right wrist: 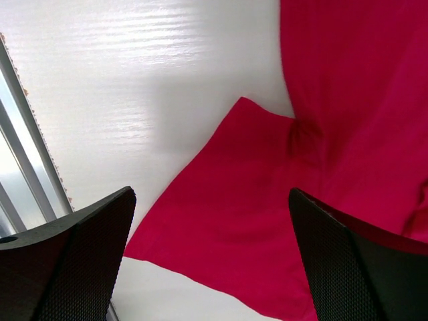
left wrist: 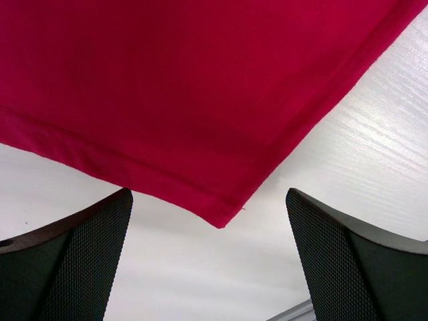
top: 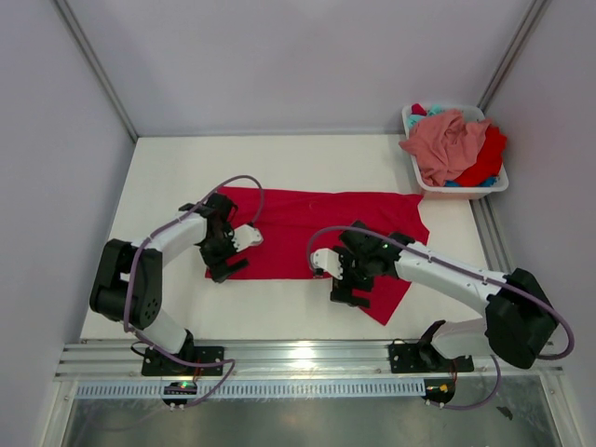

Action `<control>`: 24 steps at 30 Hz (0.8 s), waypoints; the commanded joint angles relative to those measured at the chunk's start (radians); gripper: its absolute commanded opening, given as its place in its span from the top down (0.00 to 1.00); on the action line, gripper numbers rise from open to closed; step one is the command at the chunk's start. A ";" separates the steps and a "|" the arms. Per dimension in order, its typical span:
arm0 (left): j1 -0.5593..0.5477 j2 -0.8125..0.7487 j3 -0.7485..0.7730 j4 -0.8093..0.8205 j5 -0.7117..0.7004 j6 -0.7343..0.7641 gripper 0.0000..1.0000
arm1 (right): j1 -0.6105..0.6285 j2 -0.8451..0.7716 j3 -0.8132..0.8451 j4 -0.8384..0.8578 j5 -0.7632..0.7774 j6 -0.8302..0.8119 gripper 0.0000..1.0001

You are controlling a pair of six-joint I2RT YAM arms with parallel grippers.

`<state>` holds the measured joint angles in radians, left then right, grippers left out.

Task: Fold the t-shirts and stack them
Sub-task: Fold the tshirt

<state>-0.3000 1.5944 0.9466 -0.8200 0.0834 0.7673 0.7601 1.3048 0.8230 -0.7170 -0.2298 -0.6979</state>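
Observation:
A bright red t-shirt [top: 307, 228] lies spread wide on the white table [top: 168, 186]. My left gripper [top: 226, 264] hovers open over its near left hem corner. In the left wrist view that corner [left wrist: 219, 215] lies just ahead of the gripper [left wrist: 208, 257], with bare table between the fingers [left wrist: 73, 261]. My right gripper [top: 346, 287] is open above the near right sleeve [right wrist: 234, 221], which lies flat between its fingers [right wrist: 361, 267]; the gripper [right wrist: 210, 264] holds nothing. More t-shirts sit in the basket: a salmon pink one [top: 447, 142], a red one [top: 486, 156] and a bit of teal [top: 430, 119].
The white plastic basket [top: 466, 193] stands at the far right corner of the table. A metal rail [top: 298, 358] runs along the near edge, also seen as the rail [right wrist: 20, 160] in the right wrist view. Grey walls close in the left, back and right sides.

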 commanded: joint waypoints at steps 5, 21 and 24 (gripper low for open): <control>-0.004 0.004 0.043 -0.013 0.018 0.015 0.01 | 0.005 0.089 -0.015 -0.009 -0.069 -0.017 0.01; -0.004 0.029 0.067 -0.080 0.022 0.036 0.02 | 0.005 0.195 -0.022 0.021 -0.074 -0.011 0.01; -0.005 0.041 0.067 -0.087 0.006 0.041 0.02 | 0.005 0.212 -0.021 0.025 -0.072 -0.009 0.01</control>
<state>-0.3000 1.6207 0.9859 -0.8764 0.0895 0.7891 0.7601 1.4864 0.8059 -0.7128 -0.2832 -0.7040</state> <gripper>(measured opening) 0.981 0.994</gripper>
